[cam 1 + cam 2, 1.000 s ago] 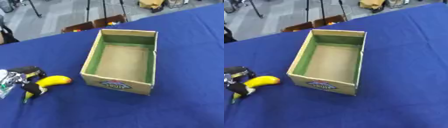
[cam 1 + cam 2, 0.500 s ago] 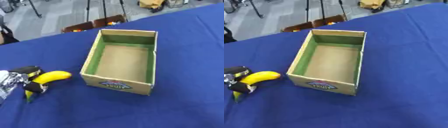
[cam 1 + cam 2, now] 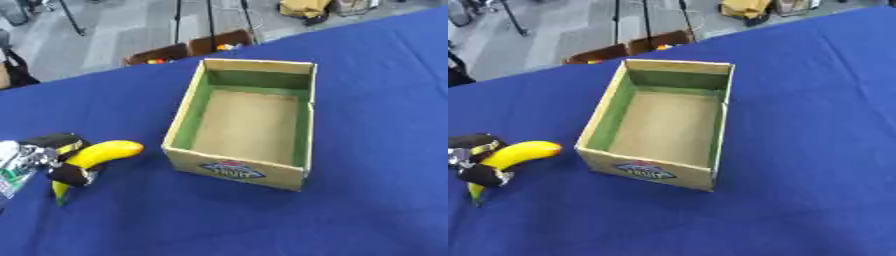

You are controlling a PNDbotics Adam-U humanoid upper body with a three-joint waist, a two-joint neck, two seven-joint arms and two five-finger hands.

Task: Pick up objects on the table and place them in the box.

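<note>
My left hand (image 3: 54, 156), fingers curled round the banana (image 3: 94, 156), has stayed almost still at the lower left since a second ago. The banana's blunt end has swung upward and now points right toward the box (image 3: 248, 172), nearer to that low front corner than before, though still apart from it.

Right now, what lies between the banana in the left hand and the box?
Nothing: only a bare strip of blue tablecloth separates the banana, held in the left hand, from the box. The left eye view shows it best.
</note>
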